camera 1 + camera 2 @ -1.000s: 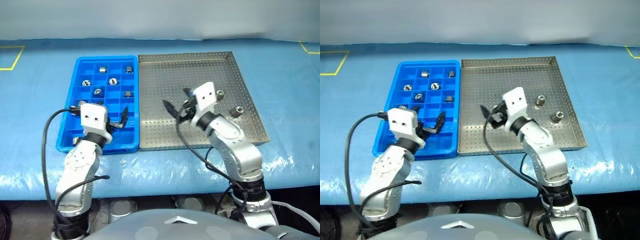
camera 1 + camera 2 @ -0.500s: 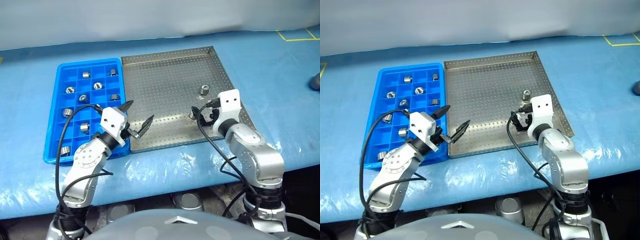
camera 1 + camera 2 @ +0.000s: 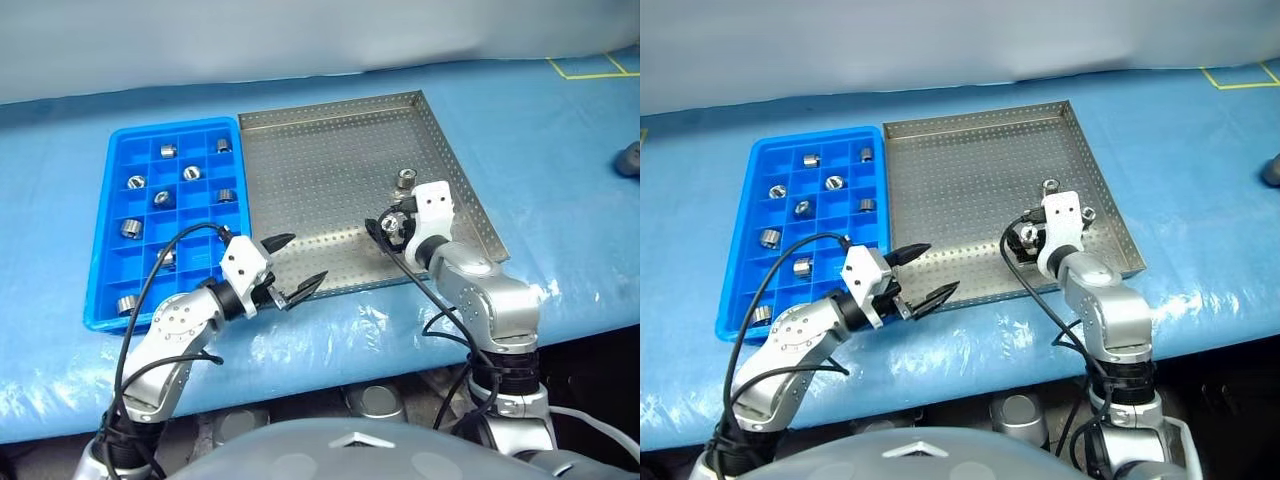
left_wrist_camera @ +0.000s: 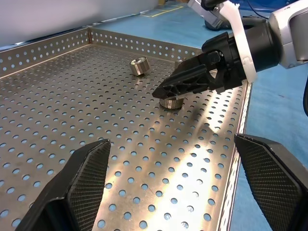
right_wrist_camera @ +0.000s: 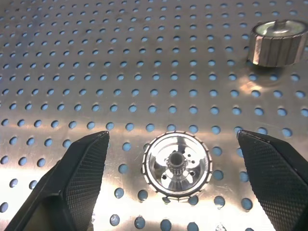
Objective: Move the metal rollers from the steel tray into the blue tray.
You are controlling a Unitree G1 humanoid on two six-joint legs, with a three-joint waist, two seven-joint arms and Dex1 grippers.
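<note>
Working from the near edge outward. Left gripper (image 3: pixel 297 268) hangs over the near-left corner of the steel tray (image 3: pixel 330 170), fingers spread wide and released, nothing between them. Right gripper (image 5: pixel 175 187) is angled down over the near-right part of the same tray, fingers likewise splayed apart and empty; in its wrist view one roller (image 5: pixel 177 165) sits on end on the perforated floor in the gap between the two fingers, touching neither. In the left wrist view a black fingertip (image 4: pixel 166 90) of the right gripper reaches over this roller.

Metal rollers left in the steel tray: the one under the right gripper, at about 4 o'clock from tray centre, and a second roller (image 3: pixel 405 179) just beyond it at about 3 o'clock, near the right rim. A third one (image 3: pixel 1087 213) shows beside the right wrist, close to the right rim.

Blue tray (image 3: pixel 110 245) lies touching or just beside the steel tray's left rim, at 9 o'clock from it. Rollers already sit singly in its compartments: one near the front-left corner (image 3: pixel 126 304), the others spread through the middle and far rows, e.g. (image 3: pixel 131 228), (image 3: pixel 168 151).

Both trays rest on the pale blue table covering (image 3: pixel 560 150).
</note>
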